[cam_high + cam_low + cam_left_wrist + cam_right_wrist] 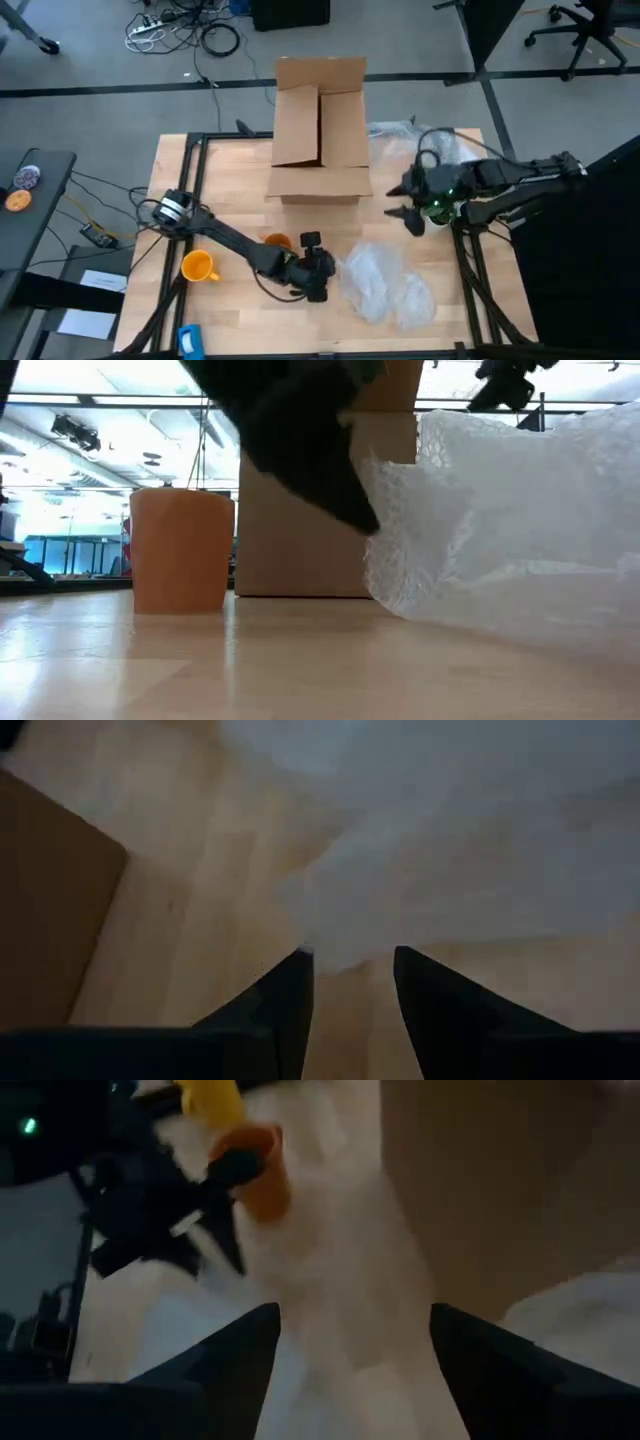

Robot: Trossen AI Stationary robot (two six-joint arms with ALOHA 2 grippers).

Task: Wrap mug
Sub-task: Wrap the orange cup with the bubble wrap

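The left tool [327,270], open, faces the plastic sheet [385,285]; the mug [198,266] sits behind it.

Small glossy yellow-orange mug [199,266], loop handle showing, sits near the table's front left edge, apart from everything else.

Floor [420,40]: grey, crossed by dark seams.
Cables [185,30]: lay in loose coils on floor beyond table.
Office chair [580,30]: stood at far right.
Side desk [30,190]: dark, left of table.
Ceiling [100,430]: lit bright, strip fixtures and beams visible.
Black cabinet [290,12]: stood against far edge.
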